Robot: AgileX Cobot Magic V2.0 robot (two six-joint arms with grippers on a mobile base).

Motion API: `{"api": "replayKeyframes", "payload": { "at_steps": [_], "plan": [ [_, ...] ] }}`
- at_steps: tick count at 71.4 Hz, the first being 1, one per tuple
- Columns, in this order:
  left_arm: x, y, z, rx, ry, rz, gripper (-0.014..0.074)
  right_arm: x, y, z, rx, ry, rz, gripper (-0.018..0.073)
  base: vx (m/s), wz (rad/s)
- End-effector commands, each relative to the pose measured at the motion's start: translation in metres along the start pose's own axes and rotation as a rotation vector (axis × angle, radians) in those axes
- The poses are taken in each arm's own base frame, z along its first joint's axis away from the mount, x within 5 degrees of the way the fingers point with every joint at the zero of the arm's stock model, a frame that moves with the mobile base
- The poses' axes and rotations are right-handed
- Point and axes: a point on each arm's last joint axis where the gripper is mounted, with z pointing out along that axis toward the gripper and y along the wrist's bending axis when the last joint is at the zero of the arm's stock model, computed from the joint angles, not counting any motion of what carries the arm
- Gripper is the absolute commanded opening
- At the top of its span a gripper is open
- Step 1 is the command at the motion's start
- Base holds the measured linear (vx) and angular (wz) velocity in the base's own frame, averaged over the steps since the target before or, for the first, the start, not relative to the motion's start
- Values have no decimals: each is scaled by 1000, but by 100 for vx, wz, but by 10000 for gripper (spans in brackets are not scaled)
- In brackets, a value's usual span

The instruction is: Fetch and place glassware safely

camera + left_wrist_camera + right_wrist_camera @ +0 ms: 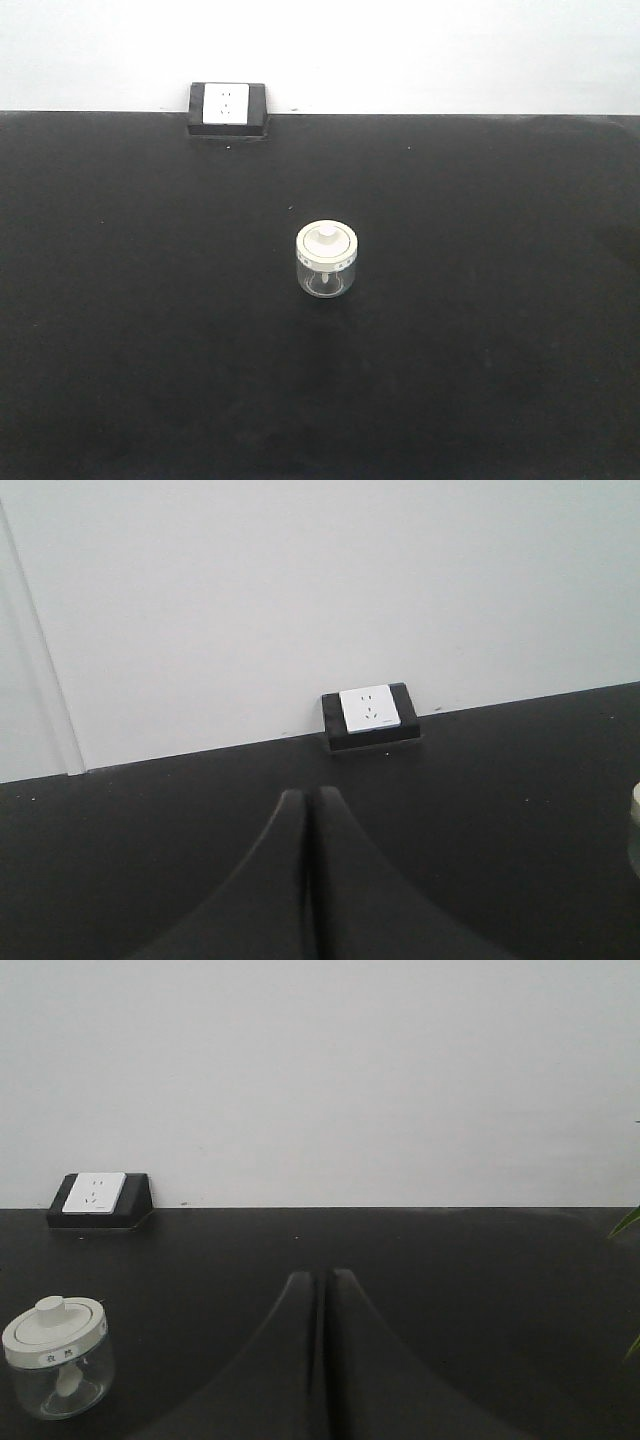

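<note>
Both black grippers, left gripper (306, 805) and right gripper (322, 1285), are pressing their fingers together, clenched on nothing. Beneath them a matte black tabletop (150, 350) is carrying the small clear glass jar (327, 260), cream-lidded, upright at centre; its band's writing is unreadable. At 11 o'clock a white socket block (227, 107) is sitting against the wall.

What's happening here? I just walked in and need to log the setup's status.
Nothing is being handled yet. A small glass jar with a cream-white knobbed lid stands upright near the middle of the black table, untouched. The left gripper and the right gripper are both shut and empty, held short of the jar, which sits off to the right gripper's left. A power socket box rests at the table's far edge against the white wall.
</note>
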Motion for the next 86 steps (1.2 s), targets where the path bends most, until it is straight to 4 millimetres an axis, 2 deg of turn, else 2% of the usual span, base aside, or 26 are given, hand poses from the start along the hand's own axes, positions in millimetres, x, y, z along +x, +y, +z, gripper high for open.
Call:
{"api": "replayKeyframes", "payload": {
  "at_steps": [1, 60, 86],
  "plan": [
    [-16, 1, 1, -4, -94, -12, -7, -10, -1, 0, 15, -24, -17, -3, 0, 0],
    [-14, 1, 0, -3, -70, -12, -7, -10, -1, 0, 14, -25, -17, -3, 0, 0],
    [0, 0, -30, -1, 56, -31, -7, -10, -1, 0, 14, -25, -17, -3, 0, 0]
  ]
}}
